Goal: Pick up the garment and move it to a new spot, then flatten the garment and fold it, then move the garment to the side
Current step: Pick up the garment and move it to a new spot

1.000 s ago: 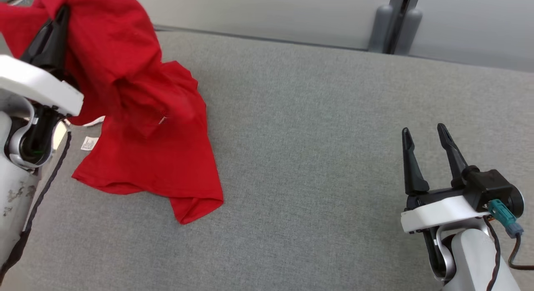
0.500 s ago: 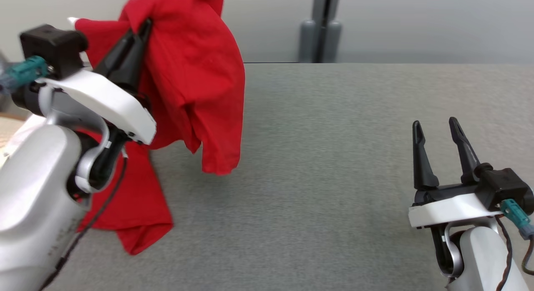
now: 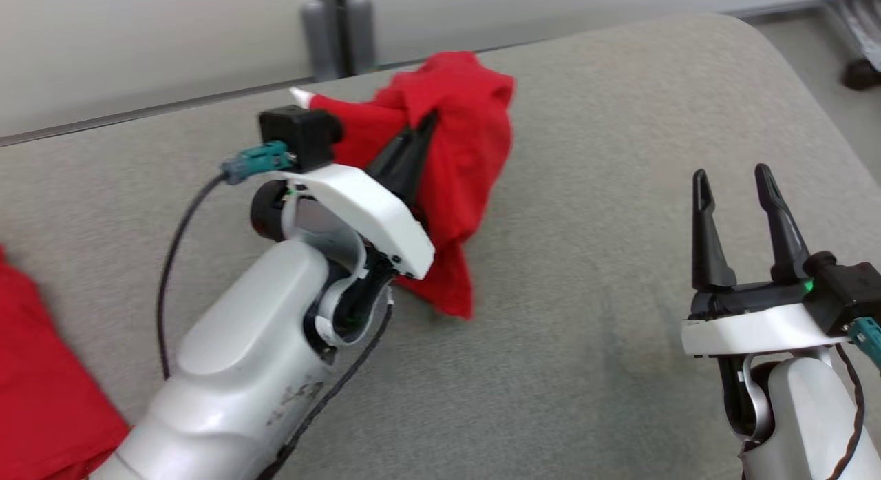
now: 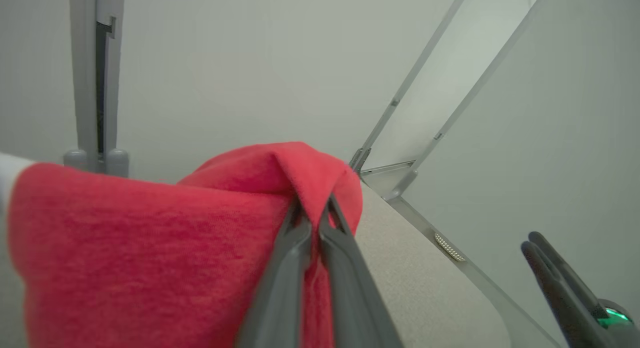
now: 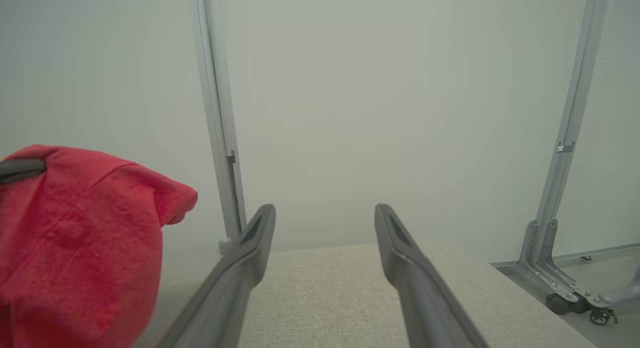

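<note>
Your head camera looks down on the table; both wrist cameras face the far wall, sharing the garment.

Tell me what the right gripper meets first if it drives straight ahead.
Likely nothing near: the right gripper points over bare grey table toward the pale wall; the red garment sits off to its left. Depth unclear.

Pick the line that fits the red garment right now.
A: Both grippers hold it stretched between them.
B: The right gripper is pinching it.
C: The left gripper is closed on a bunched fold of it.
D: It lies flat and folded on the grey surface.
C: the left gripper has its fingers shut on a fold of the red garment, while the right gripper stands open and apart from it.
</note>
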Controlling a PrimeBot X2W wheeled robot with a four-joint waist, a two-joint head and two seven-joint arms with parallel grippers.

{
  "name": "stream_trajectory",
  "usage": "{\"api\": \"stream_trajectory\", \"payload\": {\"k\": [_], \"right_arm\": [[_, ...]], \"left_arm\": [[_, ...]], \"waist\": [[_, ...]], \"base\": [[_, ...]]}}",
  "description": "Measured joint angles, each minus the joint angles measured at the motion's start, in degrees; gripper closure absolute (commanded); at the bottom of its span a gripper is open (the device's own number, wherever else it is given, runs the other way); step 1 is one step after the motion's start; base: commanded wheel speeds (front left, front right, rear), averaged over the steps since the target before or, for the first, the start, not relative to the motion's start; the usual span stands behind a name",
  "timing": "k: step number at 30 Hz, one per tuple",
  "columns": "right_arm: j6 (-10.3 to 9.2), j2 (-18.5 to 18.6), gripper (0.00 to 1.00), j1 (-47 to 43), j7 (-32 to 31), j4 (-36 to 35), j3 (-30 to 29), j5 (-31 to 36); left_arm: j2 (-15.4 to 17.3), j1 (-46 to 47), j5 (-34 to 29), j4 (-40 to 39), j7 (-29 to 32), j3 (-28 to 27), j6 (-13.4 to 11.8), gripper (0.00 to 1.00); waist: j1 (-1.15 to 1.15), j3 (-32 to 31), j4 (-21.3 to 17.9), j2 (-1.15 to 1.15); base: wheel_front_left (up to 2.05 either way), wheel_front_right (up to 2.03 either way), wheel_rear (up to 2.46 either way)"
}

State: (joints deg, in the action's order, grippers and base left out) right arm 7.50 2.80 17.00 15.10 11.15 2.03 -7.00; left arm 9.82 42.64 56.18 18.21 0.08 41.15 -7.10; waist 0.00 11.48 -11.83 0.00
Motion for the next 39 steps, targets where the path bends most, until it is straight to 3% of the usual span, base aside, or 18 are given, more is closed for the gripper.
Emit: {"api": "stream_trajectory", "payload": {"k": [1, 2, 7, 12, 15, 19, 27, 32, 39], "right_arm": [[-0.01, 0.1, 0.00, -0.1, 0.0, -0.1, -0.2, 0.0], [-0.01, 0.1, 0.00, -0.3, 0.0, -0.1, -0.4, 0.0], [-0.01, 0.1, 0.00, -0.6, 0.0, -0.4, -1.4, 0.0], [-0.01, 0.0, 0.00, -0.6, 0.0, -0.5, -1.8, 0.1], [-0.01, 0.0, 0.00, -0.6, 0.0, -0.5, -1.9, 0.6], [-0.01, 0.0, 0.00, -1.0, 0.0, -0.5, -1.7, 2.3], [0.00, -0.1, 0.00, -4.6, 0.0, -0.8, -1.6, 4.9], [0.00, 0.0, 0.00, -7.9, 0.0, 1.0, -2.1, 6.1], [0.00, 0.0, 0.00, -11.5, 0.0, 1.9, -0.7, 5.0]], "left_arm": [[-0.9, 0.4, -0.6, 1.5, -0.7, 0.4, 0.0, 0.15], [-1.9, 0.9, -0.7, 3.0, -1.1, 0.7, 0.1, 0.00], [-5.6, 1.7, -0.5, 6.9, -1.9, 3.5, 2.9, 0.00], [-5.9, 3.3, -0.2, 8.8, -5.9, 2.4, 4.3, 0.00], [-3.9, 4.5, -2.4, 10.2, -9.8, 1.5, 4.2, 0.00], [1.8, 4.0, -7.9, 11.9, -13.8, 1.0, 2.3, 0.00], [8.0, -10.3, -12.9, 6.1, -15.1, -5.8, 1.7, 0.00], [6.4, -21.8, -22.0, -1.5, -15.1, -11.8, 1.7, 0.00], [0.6, -31.6, -27.6, -6.3, -15.2, -18.9, 4.5, 0.00]], "waist": [[0.00, 0.4, -0.9, 0.00], [0.00, 0.8, -1.8, 0.00], [0.00, 2.7, -4.1, 0.00], [0.00, 2.8, -2.3, 0.00], [0.00, 2.3, -0.1, 0.00], [0.00, 1.3, 3.6, 0.00], [0.00, -2.1, 12.0, 0.00], [0.00, -5.8, 15.5, 0.00], [0.00, -10.1, 17.6, 0.00]], "base": [[0.00, 0.00, 0.00], [0.00, 0.00, 0.00], [0.00, 0.00, 0.00], [0.00, 0.00, 0.00], [0.00, 0.00, 0.00], [0.00, 0.00, 0.00], [0.00, 0.00, 0.00], [0.00, 0.00, 0.00], [0.00, 0.00, 0.00]]}}
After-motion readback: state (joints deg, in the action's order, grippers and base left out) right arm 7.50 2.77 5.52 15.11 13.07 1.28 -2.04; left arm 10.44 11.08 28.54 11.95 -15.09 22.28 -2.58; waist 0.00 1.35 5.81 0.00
